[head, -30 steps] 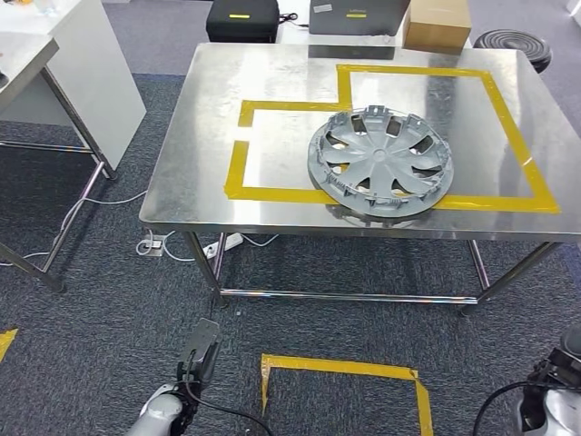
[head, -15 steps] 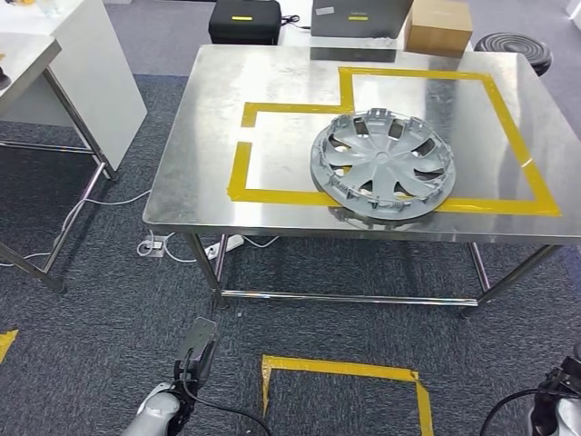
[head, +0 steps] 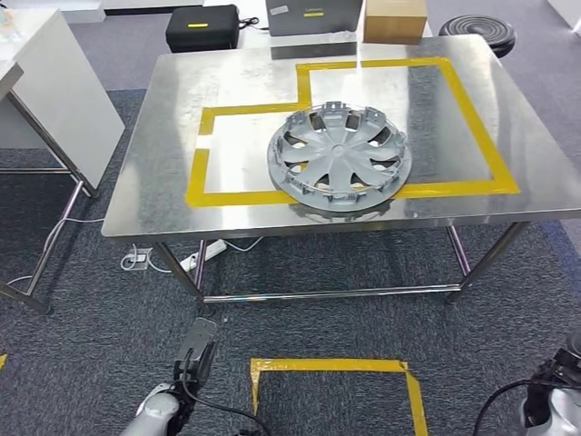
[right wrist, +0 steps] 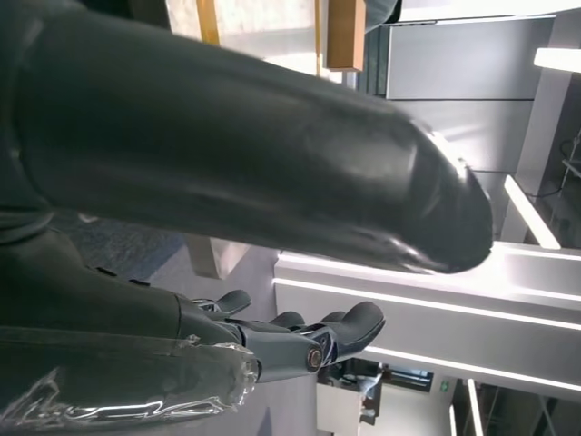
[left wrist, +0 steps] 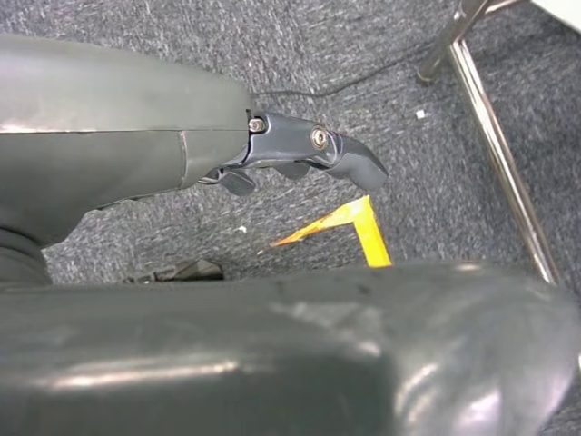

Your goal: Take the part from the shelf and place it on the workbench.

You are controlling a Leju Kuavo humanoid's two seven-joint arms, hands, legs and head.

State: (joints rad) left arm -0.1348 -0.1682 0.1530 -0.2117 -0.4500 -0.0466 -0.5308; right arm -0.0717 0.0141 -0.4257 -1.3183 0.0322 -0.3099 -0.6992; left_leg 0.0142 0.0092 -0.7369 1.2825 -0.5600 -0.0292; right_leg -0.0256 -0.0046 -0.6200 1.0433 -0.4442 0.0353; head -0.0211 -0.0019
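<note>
Nearest, at the lower edge of the head view, the left hand [head: 196, 350] hangs low over the grey carpet [head: 89, 318], its dark fingers [left wrist: 342, 159] stretched out straight and holding nothing. The right hand [head: 558, 381] sits at the lower right corner; its fingers [right wrist: 349, 325] lie extended and apart, also empty. Between the two, yellow floor tape [head: 329, 368] marks a rectangle on the carpet. Beyond stands the steel workbench [head: 137, 195]. The grey wheel cover [head: 339, 159] lies flat on the tabletop near its front edge, roughly central, overlapping the front strip of the yellow tape outline [head: 473, 118]. Past the far edge sit a black case [head: 202, 27] and a cardboard box [head: 394, 18].
</note>
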